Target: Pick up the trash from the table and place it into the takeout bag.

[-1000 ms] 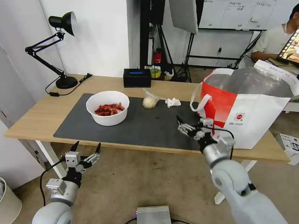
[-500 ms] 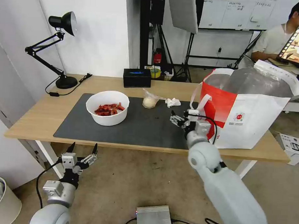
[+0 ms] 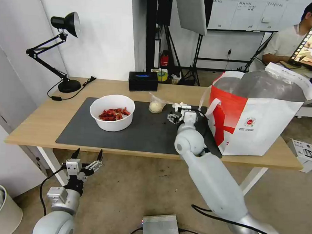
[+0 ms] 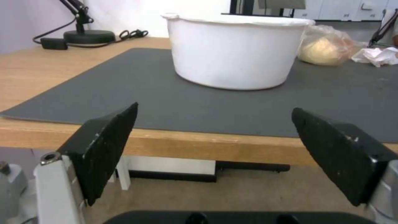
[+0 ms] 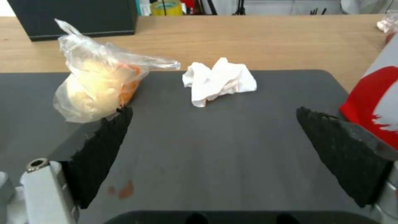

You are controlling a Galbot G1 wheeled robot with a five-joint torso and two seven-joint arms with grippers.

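Right gripper — jaws spread wide, holding nothing — hovers over the dark mat facing the crumpled tissue; left gripper waits spread wide below the table edge.

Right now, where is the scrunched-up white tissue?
In the head view, the crumpled white tissue lies at the dark grey mat's far edge, between the small clear bag and the white-and-red takeout bag.

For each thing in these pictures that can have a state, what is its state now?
Takeout bag: upright, open.
White bowl: upright, holds red scraps.
Small clear bag: closed, on the mat.
Tissue: crumpled.
Right gripper: open, empty, above the mat.
Left gripper: open, empty, below the table edge.
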